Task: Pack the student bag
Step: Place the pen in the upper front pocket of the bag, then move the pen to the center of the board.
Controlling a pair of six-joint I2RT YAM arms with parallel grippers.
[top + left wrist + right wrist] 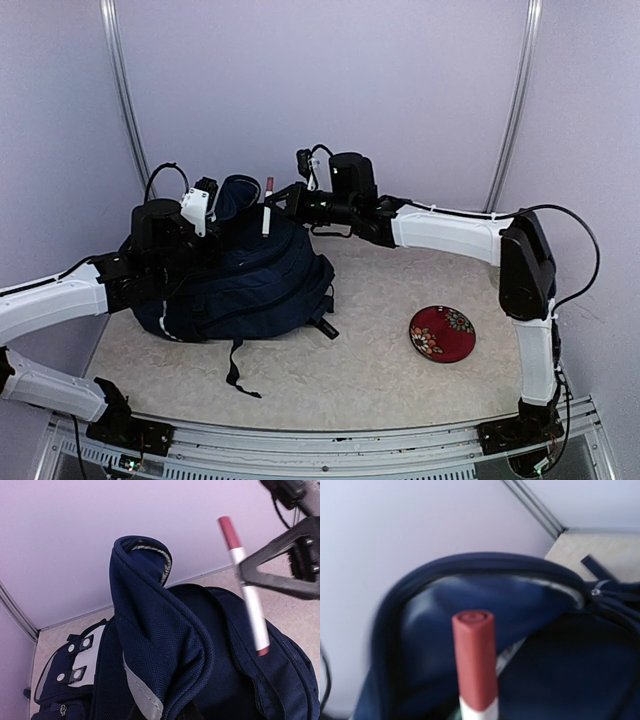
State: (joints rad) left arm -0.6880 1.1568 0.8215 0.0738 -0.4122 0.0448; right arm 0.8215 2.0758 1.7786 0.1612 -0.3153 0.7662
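The student bag [260, 280] is set left on the surface [350, 370], its flap [150, 610] gripped and lifted by the left jaws so the mouth is opened; a red-capped pen [267, 212] is clamped upright above by the right jaws, apparently for insertion.

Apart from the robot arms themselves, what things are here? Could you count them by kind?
Large dark navy fabric backpack: 1
White marker pen with dark red cap: 1
Round red plate with flower pattern: 1
Total: 3
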